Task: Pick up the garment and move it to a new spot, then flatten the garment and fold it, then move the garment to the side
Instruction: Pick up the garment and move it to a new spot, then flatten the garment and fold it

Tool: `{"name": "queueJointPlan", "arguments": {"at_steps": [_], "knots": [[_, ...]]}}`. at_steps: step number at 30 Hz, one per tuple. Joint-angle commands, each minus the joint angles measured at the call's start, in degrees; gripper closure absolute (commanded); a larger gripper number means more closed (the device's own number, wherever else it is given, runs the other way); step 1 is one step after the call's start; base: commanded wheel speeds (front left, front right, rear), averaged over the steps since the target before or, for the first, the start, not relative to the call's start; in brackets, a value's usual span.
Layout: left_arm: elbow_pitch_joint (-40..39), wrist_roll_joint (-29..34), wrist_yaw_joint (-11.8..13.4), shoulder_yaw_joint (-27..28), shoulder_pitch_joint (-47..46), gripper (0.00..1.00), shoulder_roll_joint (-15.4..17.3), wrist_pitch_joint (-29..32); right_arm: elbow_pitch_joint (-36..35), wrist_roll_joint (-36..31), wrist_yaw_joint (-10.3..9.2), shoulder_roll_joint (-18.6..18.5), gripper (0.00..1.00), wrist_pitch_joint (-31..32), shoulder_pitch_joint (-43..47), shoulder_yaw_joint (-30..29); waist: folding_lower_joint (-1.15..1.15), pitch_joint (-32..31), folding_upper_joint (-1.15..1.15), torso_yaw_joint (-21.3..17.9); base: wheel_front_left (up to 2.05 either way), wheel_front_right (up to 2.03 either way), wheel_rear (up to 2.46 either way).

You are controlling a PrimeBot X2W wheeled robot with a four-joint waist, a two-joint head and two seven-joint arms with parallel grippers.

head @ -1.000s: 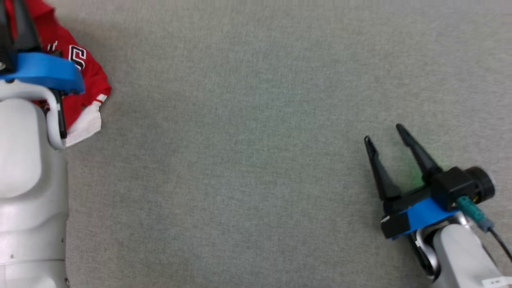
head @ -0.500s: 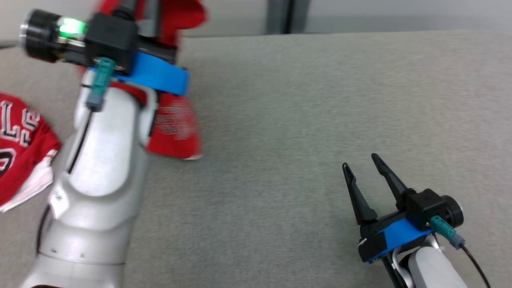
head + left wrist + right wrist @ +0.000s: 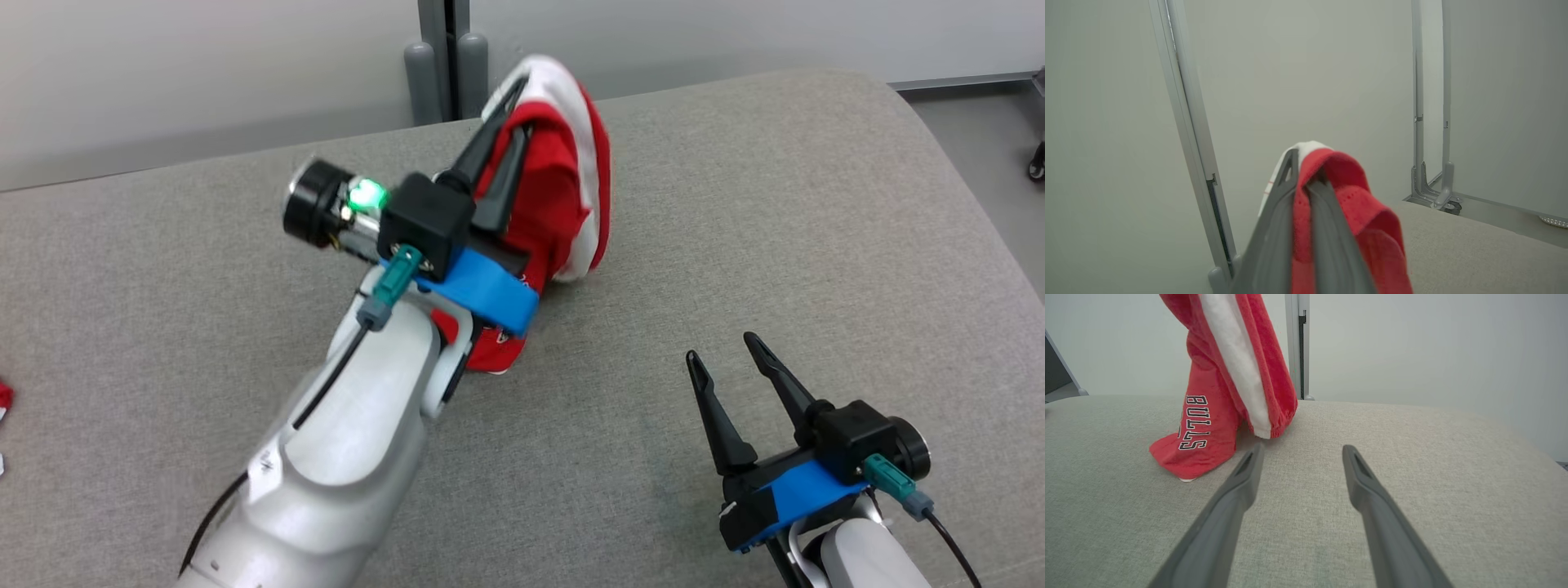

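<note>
Over the nubbly grey woven tabletop (image 3: 735, 204) — limp red-and-white mesh garment (image 3: 563, 188) between closed left jaws; right jaws wide, empty.

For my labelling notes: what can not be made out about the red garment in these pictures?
Garment type and full shape: bunched in the shut left gripper; head view, the left arm covers its lower part.
Its top: right wrist view, cut by the upper edge.
Red scrap: head view, cut by the left edge.

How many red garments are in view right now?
2: a red-and-white garment hanging from the left gripper; a red scrap at the head view's left edge, mostly cut off.
</note>
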Motion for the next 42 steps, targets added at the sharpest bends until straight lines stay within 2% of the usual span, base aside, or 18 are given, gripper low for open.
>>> {"name": "queueJointPlan", "arguments": {"at_steps": [1,2,3,7,10,18,22,25,31,37,42], "knots": [[1.7,-0.5,1.3,-0.8,1.7,0.82,0.3,-0.2,0.1,0.2,0.01,0.1,0.0,0.0,0.4,-0.3,0.01,0.0,0.0,0.0,0.0,0.0,0.0],[2.7,-0.9,1.8,-1.0,2.6,0.23,0.3,-0.2,0.1,0.2,0.01,0.1,0.0,0.0,0.5,-0.6,0.01,0.0,0.0,0.2,0.0,0.0,0.0],[3.6,-0.8,2.3,-1.1,3.3,0.0,0.3,-0.2,0.1,0.2,0.01,0.1,0.0,0.0,0.6,-0.8,0.01,-0.1,0.0,0.4,0.0,0.0,0.0],[5.8,-0.2,3.2,0.0,7.2,0.0,0.2,-0.2,0.2,-0.1,0.01,-0.1,0.0,0.0,1.1,-1.8,0.01,-0.7,0.0,1.9,0.0,0.0,0.0],[6.4,-0.2,4.0,2.4,11.5,0.0,1.3,-0.2,0.2,-0.3,0.01,-0.1,0.0,0.0,1.3,-2.5,0.01,-1.5,0.0,3.3,0.0,0.0,0.0],[3.5,-1.1,6.5,12.5,23.4,0.0,4.0,-0.2,0.3,-0.9,0.01,-0.4,0.0,0.0,2.9,-3.9,0.01,-4.6,0.0,6.8,0.0,0.0,0.0],[1.5,-0.9,7.0,17.6,28.8,0.0,4.1,-0.2,0.6,-1.2,0.01,-0.3,0.0,0.0,4.1,-4.5,0.01,-6.6,0.0,8.0,0.0,0.0,0.0],[-0.7,-0.1,6.6,21.7,33.4,0.0,3.5,-0.2,0.7,-1.3,0.01,-0.2,0.0,0.0,5.3,-4.9,0.01,-8.4,0.0,8.7,0.0,0.0,0.0],[-3.3,1.4,6.0,25.4,38.3,0.0,2.0,-0.2,0.9,-1.7,0.01,0.1,0.0,0.0,6.9,-5.3,0.01,-10.1,0.0,8.9,0.0,0.0,0.0],[-4.2,2.3,4.9,26.8,42.5,0.0,0.7,-0.2,1.7,-2.0,0.01,0.4,0.0,0.0,8.1,-5.6,0.01,-10.6,0.0,8.9,0.0,0.0,0.0],[-4.2,2.9,4.0,26.1,41.6,0.0,0.2,-0.2,2.6,-2.7,0.01,0.1,0.0,0.0,7.8,-6.7,0.01,-9.4,0.0,10.0,0.0,0.0,0.0]]}}
